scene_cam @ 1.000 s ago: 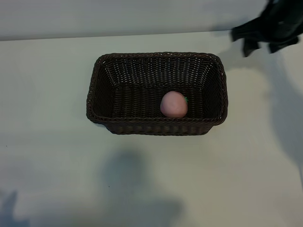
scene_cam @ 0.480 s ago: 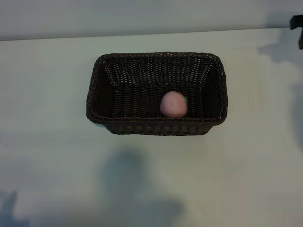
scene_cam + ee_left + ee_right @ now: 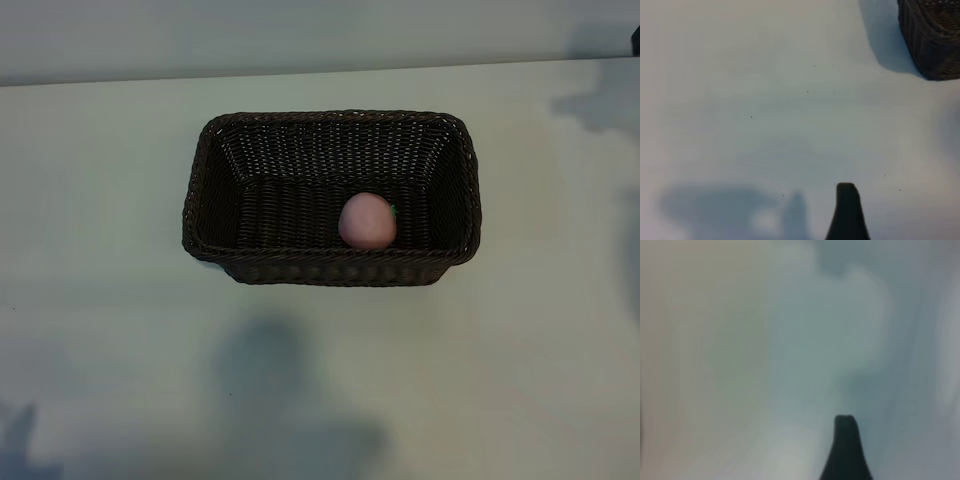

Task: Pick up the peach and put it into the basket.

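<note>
The pale-pink peach (image 3: 366, 221) lies inside the dark-brown wicker basket (image 3: 330, 117), against its near wall, right of centre. No gripper touches either one. Only a dark sliver of my right arm (image 3: 636, 40) shows at the far right edge of the exterior view. In the left wrist view one dark finger (image 3: 846, 212) of my left gripper hangs over bare table, with a corner of the basket (image 3: 932, 35) farther off. In the right wrist view a single finger (image 3: 845, 447) hangs over blurred pale table. Both grippers are open and hold nothing.
The basket stands in the middle of a pale table (image 3: 100, 300), whose far edge (image 3: 100, 82) runs along the back. Arm shadows fall on the table at the front (image 3: 280, 400) and at the far right (image 3: 605, 100).
My right arm has pulled away from the basket's far right corner and out past the exterior view's top right edge. The peach and basket have stayed put.
</note>
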`<state>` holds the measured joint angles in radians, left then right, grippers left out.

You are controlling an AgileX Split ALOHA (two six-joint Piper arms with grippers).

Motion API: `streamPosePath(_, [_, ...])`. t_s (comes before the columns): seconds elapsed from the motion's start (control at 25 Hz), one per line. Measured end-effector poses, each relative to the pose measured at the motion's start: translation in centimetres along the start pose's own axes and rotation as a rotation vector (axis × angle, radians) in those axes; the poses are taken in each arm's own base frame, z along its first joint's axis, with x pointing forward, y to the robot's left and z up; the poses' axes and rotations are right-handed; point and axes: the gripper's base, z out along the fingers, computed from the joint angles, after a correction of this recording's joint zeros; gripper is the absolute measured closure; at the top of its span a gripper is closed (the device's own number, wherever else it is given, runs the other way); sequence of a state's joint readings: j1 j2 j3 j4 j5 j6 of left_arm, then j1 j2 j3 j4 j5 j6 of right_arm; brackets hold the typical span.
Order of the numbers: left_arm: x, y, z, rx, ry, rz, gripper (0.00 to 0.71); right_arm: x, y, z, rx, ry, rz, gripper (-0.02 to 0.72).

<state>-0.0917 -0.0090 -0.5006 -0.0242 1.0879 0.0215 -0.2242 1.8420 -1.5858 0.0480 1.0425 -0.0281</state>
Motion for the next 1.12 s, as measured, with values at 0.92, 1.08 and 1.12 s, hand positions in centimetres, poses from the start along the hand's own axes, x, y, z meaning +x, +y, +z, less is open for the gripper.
streamPosePath(0.92, [0.0,0.0,0.0,0.000,0.000,-0.001,0.168,11.7,1.3,-22.8,-0.029,-0.434,-0.020,0.190])
streamPosePath(1.08, [0.0,0.0,0.0,0.000,0.000,-0.003,0.168,15.1,1.4,-24.7,-0.038,-0.545,-0.015,0.191])
streamPosePath(1.12, [0.0,0.0,0.0,0.000,0.000,-0.003,0.168,16.1,1.5,-25.3,-0.044,-0.577,-0.012,0.191])
